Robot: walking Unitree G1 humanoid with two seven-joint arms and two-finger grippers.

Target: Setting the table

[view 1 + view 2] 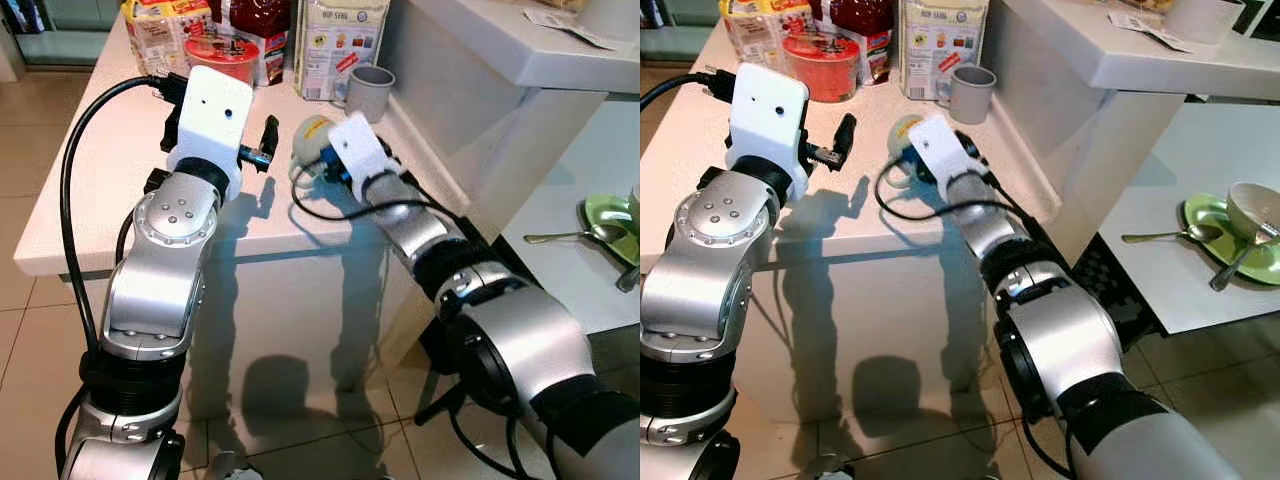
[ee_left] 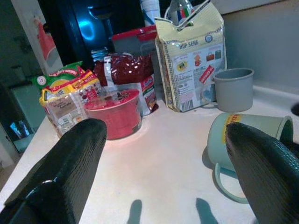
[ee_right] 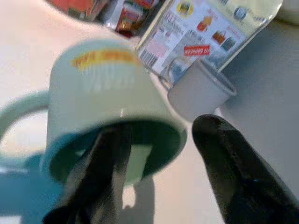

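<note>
A pale green mug (image 3: 107, 88) with a yellow label lies on its side on the white counter (image 1: 100, 190), its handle resting on the surface. My right gripper (image 3: 163, 133) is open at the mug's mouth: one black finger (image 3: 105, 163) reaches inside the rim, the other stands outside it, apart from the wall. My left gripper (image 2: 166, 130) hovers over the counter to the mug's left, open wide and holding nothing.
Behind the mug stand a grey cup (image 1: 370, 92), a cracker bag (image 1: 340, 45), a red bowl (image 1: 222, 55) and snack packets. A raised white ledge (image 1: 1120, 60) borders the counter's right. A lower table at right holds a green plate (image 1: 1205, 215), a bowl (image 1: 1255, 210) and a spoon (image 1: 1160, 236).
</note>
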